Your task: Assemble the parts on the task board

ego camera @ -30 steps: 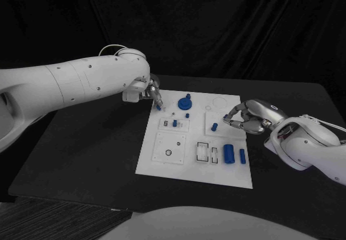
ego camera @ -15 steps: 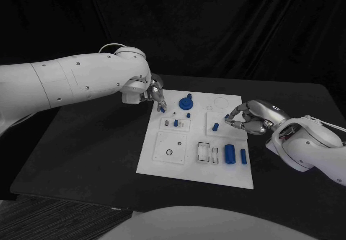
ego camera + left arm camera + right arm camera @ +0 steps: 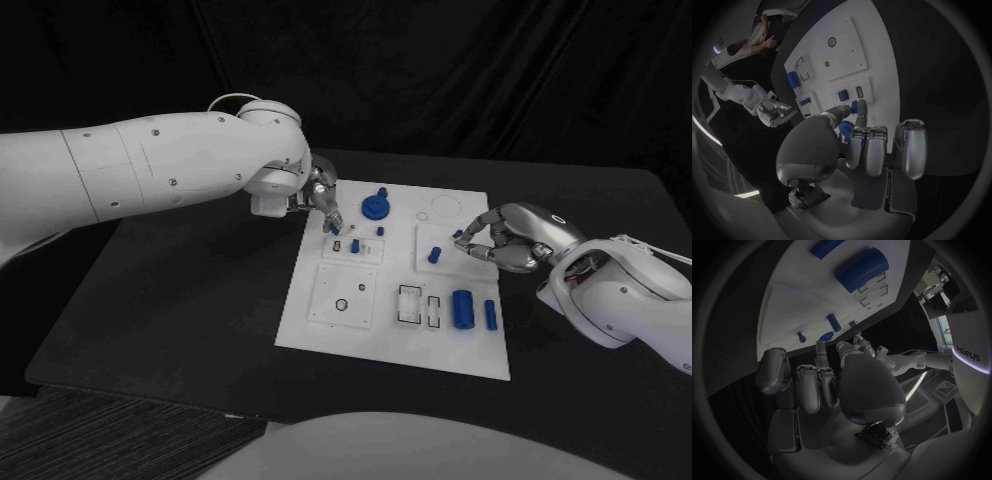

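While the left hand (image 3: 320,200) pinches a small blue part (image 3: 333,228) over the far-left corner of the task board (image 3: 378,335) — likely to seat it there — the right hand (image 3: 498,238) waits curled and empty, beside the board's right edge

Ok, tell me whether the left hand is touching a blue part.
Touching. The left wrist view shows the left hand pinching a small blue part between its fingertips, above the task board.

White task board (image 3: 378,335) on black table (image 3: 188,290)
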Motion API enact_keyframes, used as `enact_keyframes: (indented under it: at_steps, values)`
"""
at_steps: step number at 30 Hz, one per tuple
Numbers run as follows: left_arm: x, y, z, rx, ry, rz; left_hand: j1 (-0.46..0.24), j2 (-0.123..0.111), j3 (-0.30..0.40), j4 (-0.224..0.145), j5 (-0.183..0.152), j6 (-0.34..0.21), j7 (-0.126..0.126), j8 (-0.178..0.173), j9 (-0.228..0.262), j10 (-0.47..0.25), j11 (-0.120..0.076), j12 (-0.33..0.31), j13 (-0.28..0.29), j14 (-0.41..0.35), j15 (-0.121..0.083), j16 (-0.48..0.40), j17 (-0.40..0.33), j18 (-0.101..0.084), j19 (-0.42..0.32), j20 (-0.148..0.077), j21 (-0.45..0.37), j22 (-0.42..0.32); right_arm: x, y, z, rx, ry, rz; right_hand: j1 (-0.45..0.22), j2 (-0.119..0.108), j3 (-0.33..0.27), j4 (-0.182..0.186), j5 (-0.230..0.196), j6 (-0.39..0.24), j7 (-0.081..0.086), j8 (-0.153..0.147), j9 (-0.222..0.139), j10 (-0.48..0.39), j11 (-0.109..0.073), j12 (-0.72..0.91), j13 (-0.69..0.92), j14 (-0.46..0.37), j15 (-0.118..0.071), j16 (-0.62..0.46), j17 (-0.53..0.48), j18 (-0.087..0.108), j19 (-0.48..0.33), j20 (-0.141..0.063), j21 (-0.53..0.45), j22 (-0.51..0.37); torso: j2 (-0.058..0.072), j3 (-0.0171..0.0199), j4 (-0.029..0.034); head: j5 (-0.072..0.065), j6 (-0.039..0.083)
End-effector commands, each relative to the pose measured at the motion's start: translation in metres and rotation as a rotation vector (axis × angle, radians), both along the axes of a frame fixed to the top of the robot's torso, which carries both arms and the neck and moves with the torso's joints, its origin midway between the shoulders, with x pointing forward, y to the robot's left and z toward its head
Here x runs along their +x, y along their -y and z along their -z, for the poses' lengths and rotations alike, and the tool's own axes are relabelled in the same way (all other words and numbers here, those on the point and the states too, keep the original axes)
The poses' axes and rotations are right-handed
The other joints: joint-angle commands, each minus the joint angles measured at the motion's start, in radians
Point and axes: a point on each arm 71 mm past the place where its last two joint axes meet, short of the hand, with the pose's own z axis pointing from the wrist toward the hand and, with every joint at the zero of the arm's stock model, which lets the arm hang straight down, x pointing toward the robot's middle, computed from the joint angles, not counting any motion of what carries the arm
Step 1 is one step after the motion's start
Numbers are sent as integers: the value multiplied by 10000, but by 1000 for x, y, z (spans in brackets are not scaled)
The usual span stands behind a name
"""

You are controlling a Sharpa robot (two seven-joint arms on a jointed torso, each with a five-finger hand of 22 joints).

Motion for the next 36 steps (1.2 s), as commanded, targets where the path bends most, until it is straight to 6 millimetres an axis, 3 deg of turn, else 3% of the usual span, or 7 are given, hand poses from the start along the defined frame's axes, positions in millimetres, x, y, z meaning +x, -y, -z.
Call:
enact_keyframes:
  at_steps: [1, 6, 11, 13, 17, 24, 36]
  values:
    - [-2, 4, 3, -149, -166, -20, -118, 32, 664, -9, -36, 147, -165, 167, 330, 1095, -35, -6, 2593, 1023, -63, 139, 2663, -40, 526, -35, -90, 2207, -1, 1, 1, -53, -91, 131, 141, 69, 11, -25, 244, 47, -40, 135, 134, 1059, -39, 166, 2640, 813, -59, 23, 1835, 133, -17, -30, 22, 1675, -2, -14, 4, 19, -2]
    - [-2, 6, 7, -211, -226, -127, -124, 68, 690, -16, -25, 153, -173, 174, 340, 1095, -41, -6, 2593, 1023, -67, 139, 2663, -34, 517, -37, -117, 2198, -1, 0, 2, -48, -98, 124, 141, 69, 11, -25, 244, 47, -40, 135, 134, 1059, -39, 166, 2640, 813, -59, 23, 1835, 133, -17, -30, 22, 1675, -6, -6, -17, 21, -2]
    - [-2, 5, 10, -213, -251, -200, -121, 79, 705, -26, -11, 154, -177, 178, 345, 1095, -45, -6, 2593, 1023, -69, 139, 2663, -30, 509, -39, -137, 2192, -1, 1, 2, -47, -99, 131, 141, 69, 11, -25, 244, 47, -40, 135, 134, 1059, -39, 166, 2640, 813, -59, 23, 1835, 133, -17, -30, 22, 1675, 6, -16, 21, -17, -2]
    - [-3, 5, 12, -199, -275, -233, -121, 79, 705, -26, -11, 154, -177, 178, 345, 1095, -45, -6, 2593, 1023, -69, 139, 2663, -30, 509, -39, -137, 2192, -1, 1, 2, -49, -102, 140, 141, 69, 11, -25, 244, 47, -40, 135, 134, 1059, -39, 166, 2640, 813, -59, 23, 1835, 133, -17, -30, 22, 1675, -8, -12, -7, 2, -2]
    - [-5, 5, 15, -152, -352, -276, -129, 92, 714, -25, -2, 154, -175, 180, 350, 1095, -45, -6, 2593, 1023, -71, 139, 2663, -21, 495, -40, -174, 2181, -1, 1, 2, -56, -112, 160, 147, 61, 14, -26, 245, 44, -39, 133, 132, 1059, -38, 166, 2640, 808, -59, 11, 1821, 137, -26, -29, 1, 1669, 1, -15, -7, -30, -2]
    - [-6, 4, 20, -72, -488, -289, -158, 108, 718, -12, 6, 156, -169, 184, 356, 1095, -43, -6, 2593, 1023, -72, 139, 2663, -15, 485, -42, -204, 2172, -1, 2, 2, -63, -120, 184, 147, 60, 14, -26, 245, 44, -39, 134, 132, 1059, -38, 166, 2640, 808, -58, 11, 1820, 136, -26, -29, 2, 1670, -6, -12, -35, 34, -2]
    - [-6, 6, 25, -37, -532, -364, -258, 131, 717, 22, 14, 182, -171, 208, 381, 1095, -41, -6, 2593, 1023, -74, 139, 2663, -18, 490, -44, -196, 2175, -1, 2, 2, -60, -116, 189, 148, 58, 14, -27, 244, 45, -39, 134, 132, 1059, -38, 166, 2640, 807, -58, 8, 1817, 136, -25, -29, 5, 1670, -3, -6, -3, 31, -2]
